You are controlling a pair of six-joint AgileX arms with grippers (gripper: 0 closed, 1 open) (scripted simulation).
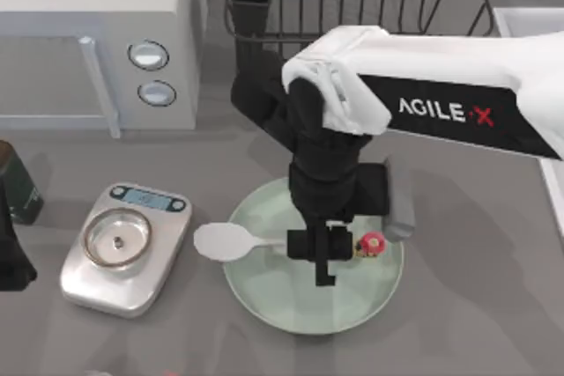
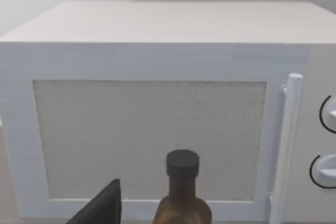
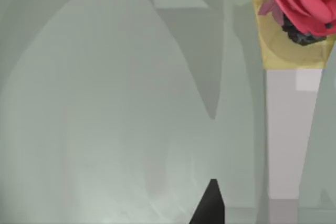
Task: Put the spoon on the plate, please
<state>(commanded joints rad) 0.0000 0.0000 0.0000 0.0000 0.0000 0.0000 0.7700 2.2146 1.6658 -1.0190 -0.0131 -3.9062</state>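
Top view: my right arm reaches in from the upper right, its gripper (image 1: 324, 248) pointing down at frame centre, fingers not gripping the spoon (image 1: 231, 240) handle. The spoon lies across the plate (image 1: 291, 305), bowl overhanging the left rim. My left arm sits parked at the left edge.

Left wrist view: a microwave (image 2: 157, 77) and a brown bottle (image 2: 182, 192).

Right wrist view: the spoon's pink knob (image 3: 302, 3) at upper right over the plate's green surface (image 3: 105, 103).

A large, round, pale mint-green glossy plate (image 1: 264, 292) with a shallow rim is seen just to the right of the silver scale (image 1: 123, 248). A small spoon (image 1: 231, 241) is laid flat across it: the white oval bowl overhangs the plate's rim on the scale's side, while the pink-red knob at the handle's end is over the plate's far half.
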